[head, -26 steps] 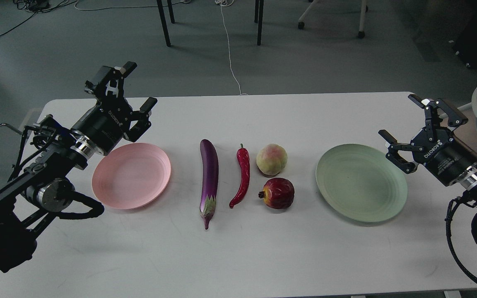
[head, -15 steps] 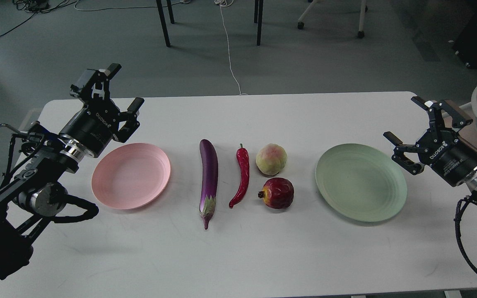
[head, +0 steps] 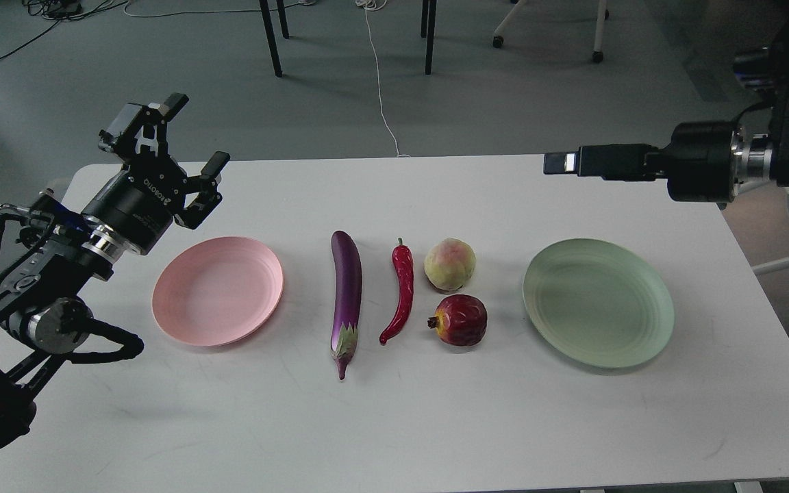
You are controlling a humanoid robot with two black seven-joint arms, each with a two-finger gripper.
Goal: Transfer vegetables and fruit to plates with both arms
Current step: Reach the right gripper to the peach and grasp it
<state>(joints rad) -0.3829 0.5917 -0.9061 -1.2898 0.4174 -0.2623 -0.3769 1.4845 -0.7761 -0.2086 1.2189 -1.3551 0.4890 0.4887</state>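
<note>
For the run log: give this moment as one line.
stage: nothing moved | left gripper: open, empty | right gripper: edge-on, unclear | pink plate, green plate: empty

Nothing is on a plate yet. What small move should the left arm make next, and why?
Probably swing the left gripper right and down toward the eggplant. It is open and empty, hovering behind the pink plate, and the eggplant is the nearest item, lying free on the table beside that plate. The right gripper is seen side-on above the table's far edge.

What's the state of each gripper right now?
Left gripper: jaws open, holding nothing, above the table's far-left corner.
Right gripper: seen edge-on, cannot tell if open or closed; nothing visibly held.
</note>
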